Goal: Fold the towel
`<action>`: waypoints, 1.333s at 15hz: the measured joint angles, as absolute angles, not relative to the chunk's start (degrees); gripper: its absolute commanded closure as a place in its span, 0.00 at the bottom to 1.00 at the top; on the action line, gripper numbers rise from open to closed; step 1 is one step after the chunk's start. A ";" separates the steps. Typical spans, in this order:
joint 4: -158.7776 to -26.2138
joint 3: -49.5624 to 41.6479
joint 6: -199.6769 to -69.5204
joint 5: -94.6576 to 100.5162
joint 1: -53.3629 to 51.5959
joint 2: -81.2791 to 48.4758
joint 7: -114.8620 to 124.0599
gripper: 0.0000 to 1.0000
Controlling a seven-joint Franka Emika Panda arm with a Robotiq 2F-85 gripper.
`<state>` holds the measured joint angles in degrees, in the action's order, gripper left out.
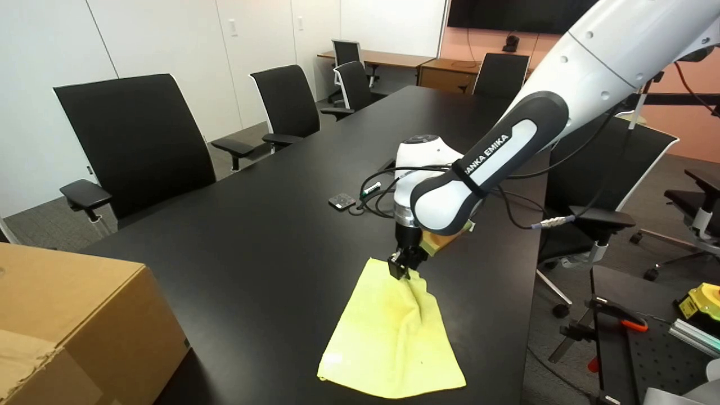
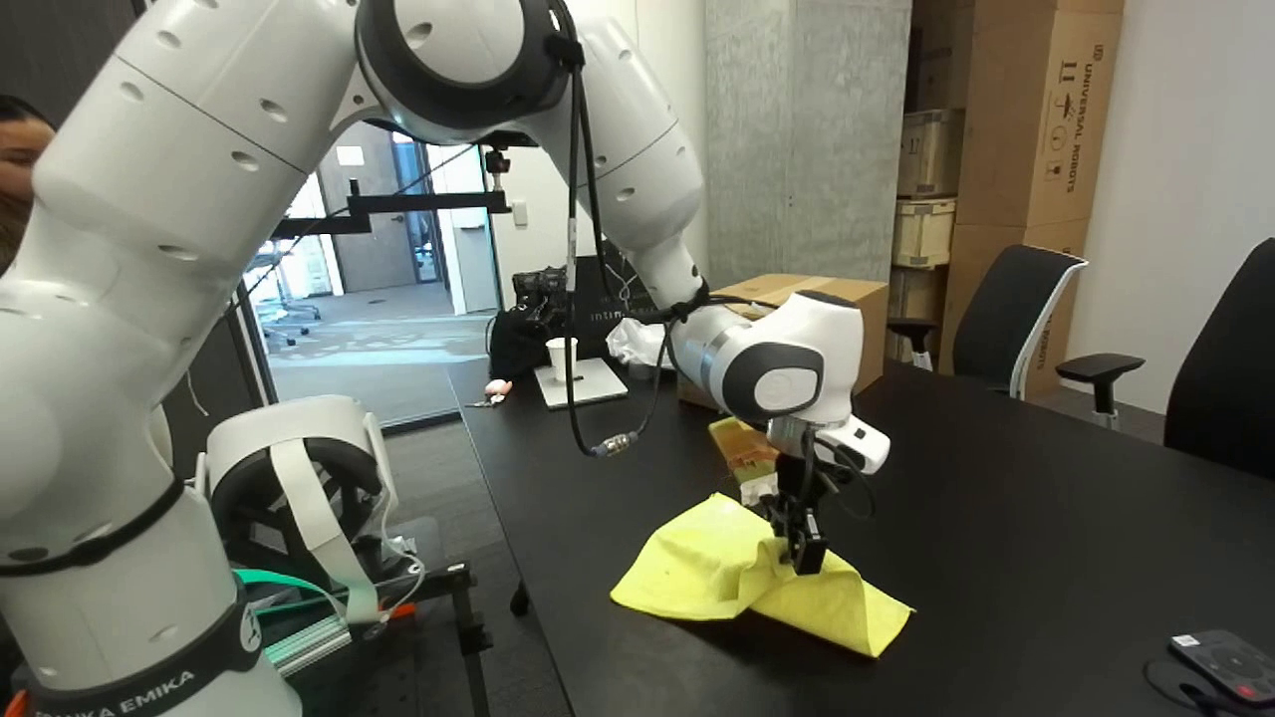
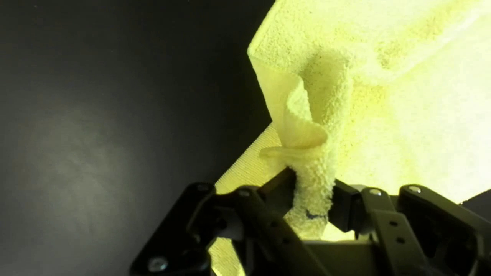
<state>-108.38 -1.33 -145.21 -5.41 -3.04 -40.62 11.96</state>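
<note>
The pale yellow towel lies on the dark table, spread out but wrinkled, with a ridge running from the gripper. It also shows in an exterior view with its middle raised and bunched. My gripper is at one end of the towel, low over the table, and points down. In the wrist view the gripper is shut on a gathered fold of the towel, with a finger against each side. A loose flap curls up just in front of the fingertips. Part of the towel is hidden behind the gripper.
A brown cardboard box stands on the table, also in an exterior view. A small tablet, a marker and cables lie beyond the arm. A white cup stands on a flat white item. Chairs line the table.
</note>
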 measured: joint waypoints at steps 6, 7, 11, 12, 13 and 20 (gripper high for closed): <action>-97.88 -3.37 -140.49 -5.08 -7.22 -47.40 20.53 0.63; -96.46 -3.37 -140.46 -5.09 -7.49 -48.32 21.31 0.58; -94.09 -3.01 -141.01 -5.10 -8.22 -49.12 21.92 0.27; -94.05 -2.91 -141.28 -5.10 -8.47 -48.89 21.93 0.20; -94.08 -2.74 -141.37 -5.11 -8.72 -48.56 21.93 0.12; -104.00 -0.32 -140.03 -5.10 -10.59 -42.94 21.11 0.00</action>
<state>-104.00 -0.32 -140.03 -5.10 -10.59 -42.94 21.11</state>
